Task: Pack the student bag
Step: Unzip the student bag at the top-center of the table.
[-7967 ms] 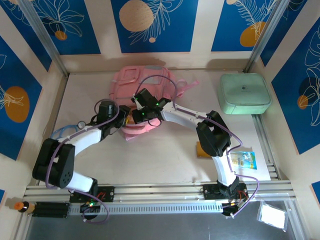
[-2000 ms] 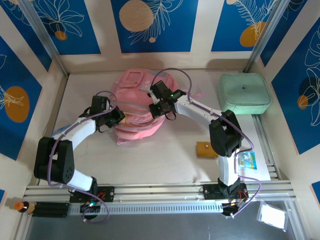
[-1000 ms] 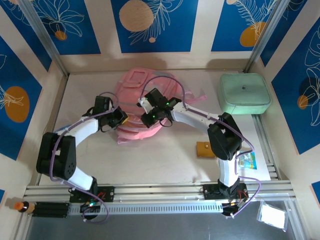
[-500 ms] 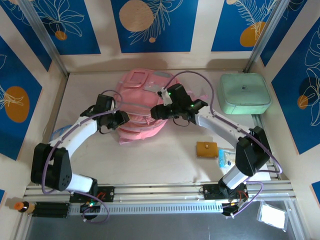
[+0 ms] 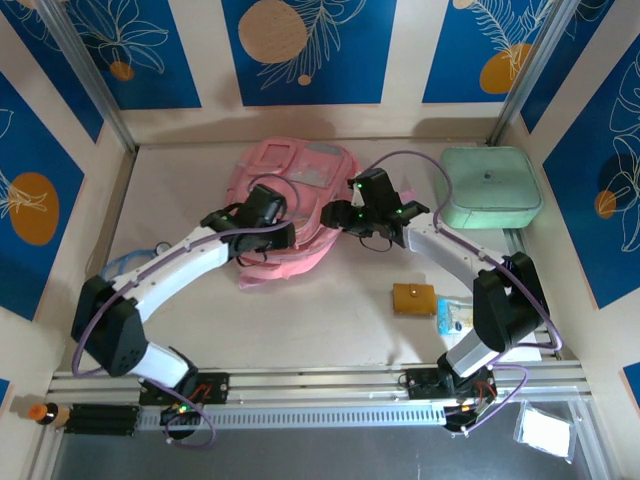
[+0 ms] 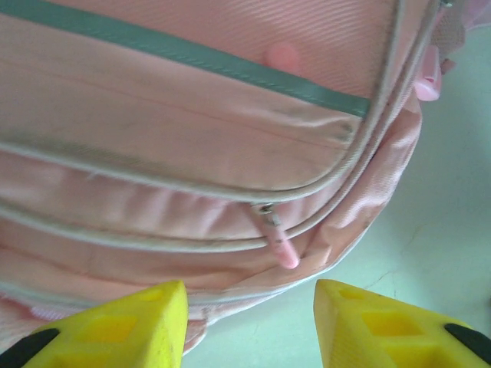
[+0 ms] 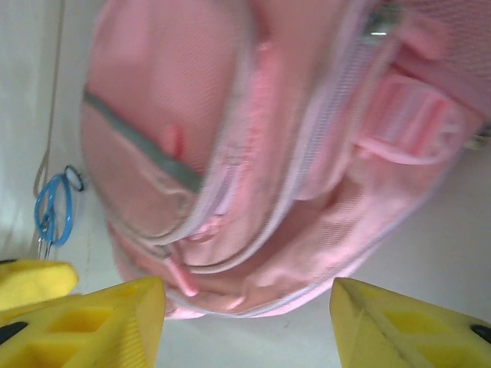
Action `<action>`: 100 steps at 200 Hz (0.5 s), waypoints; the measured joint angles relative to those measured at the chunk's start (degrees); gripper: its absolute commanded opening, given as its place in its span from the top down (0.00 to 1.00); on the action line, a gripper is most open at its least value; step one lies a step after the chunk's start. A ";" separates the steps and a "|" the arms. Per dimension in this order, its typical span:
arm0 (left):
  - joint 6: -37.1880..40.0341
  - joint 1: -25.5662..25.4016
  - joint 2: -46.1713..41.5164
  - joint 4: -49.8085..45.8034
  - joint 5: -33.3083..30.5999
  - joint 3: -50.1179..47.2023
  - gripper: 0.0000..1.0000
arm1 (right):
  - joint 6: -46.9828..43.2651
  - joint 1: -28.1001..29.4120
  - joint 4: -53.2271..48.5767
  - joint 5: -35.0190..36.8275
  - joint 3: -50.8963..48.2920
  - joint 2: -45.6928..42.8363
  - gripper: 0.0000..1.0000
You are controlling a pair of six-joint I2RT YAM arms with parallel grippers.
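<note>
Student bag [image 5: 300,170]: pink, lying flat at back centre of bench [image 5: 330,330], top end toward the arms, lower end toward the far wall. Near half covered from above by both wrists.

Contents of bag: not visible. Grey-trimmed front pocket and two zipper tracks seen up close from left wrist; tracks apparently drawn together, one pink zipper pull [image 6: 278,244] hanging loose at the curve. Cannot tell whether the main compartment is open anywhere. Pink straps bunched on the bag's right side in right wrist view, blurred.

Mint-green case [image 5: 490,187]: back right, well apart from bag, lid shut, inside hidden.

Left fingers [image 6: 146,318]: yellow, spread apart, nothing between them, poised over the near edge of the bag, not touching the fabric. Right fingers [image 7: 115,318]: spread wider, empty, hovering off the bag's right side.

Loose on bench, outside any container: tan pouch [image 5: 414,297] at front right; blue packet [image 5: 455,315] just beside it, partly hidden behind right arm; blue stethoscope at left, half under left arm.

Fingertips themselves hard to pick out in top view.
</note>
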 measured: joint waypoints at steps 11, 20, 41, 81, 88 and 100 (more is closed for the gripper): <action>-0.13 -1.07 2.23 0.04 -0.70 1.25 0.56 | 1.14 -0.98 0.02 0.20 -0.66 0.00 0.41; -0.13 -1.75 3.93 0.02 -1.29 2.14 0.56 | 1.99 -1.40 0.07 0.20 -0.85 0.00 0.41; -0.17 -2.73 7.13 -0.52 -2.91 3.91 0.59 | 3.15 -1.66 0.26 0.20 -0.98 0.00 0.41; -0.15 -3.39 10.75 -1.46 -4.92 6.01 0.64 | 4.22 -1.73 0.46 0.20 -1.01 0.00 0.41; -0.13 -3.41 11.41 -1.66 -5.14 6.51 0.65 | 4.28 -1.75 0.50 0.20 -1.01 0.00 0.41; -0.13 -3.43 12.48 -1.99 -5.55 7.32 0.67 | 4.42 -1.75 0.55 0.20 -1.01 0.00 0.41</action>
